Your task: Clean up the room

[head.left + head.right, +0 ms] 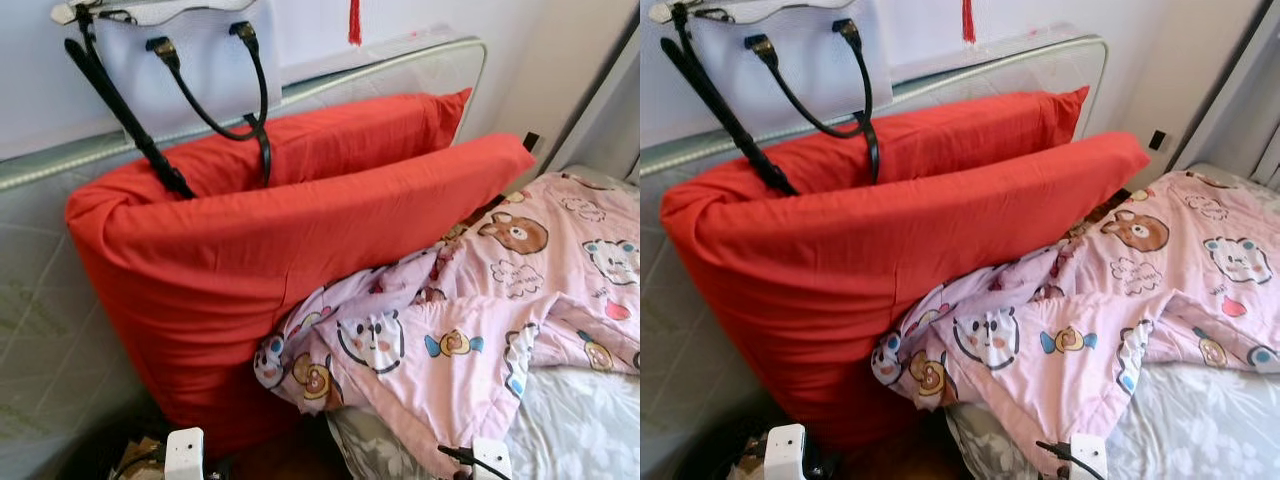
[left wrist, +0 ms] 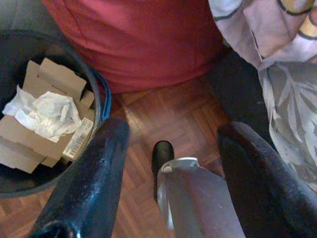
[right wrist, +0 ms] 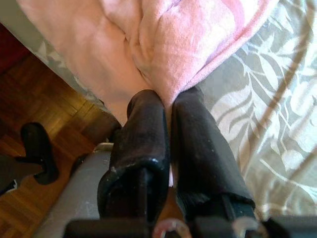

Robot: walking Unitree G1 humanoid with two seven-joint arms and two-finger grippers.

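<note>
Right pincer (image 3: 168, 106) clamped on pink blanket (image 1: 470, 320) hem; left pincer (image 2: 171, 139) apart above floor near bin (image 2: 99, 106) (carton label unreadable).

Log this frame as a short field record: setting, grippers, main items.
setting: bedside, wood floor
right gripper: shut on pink blanket edge at the bed
left gripper: open, above floor near bin
bin: holds cardboard and crumpled paper
folded red mattress: leaning on upright mattress
handbag: hanging above red mattress
</note>
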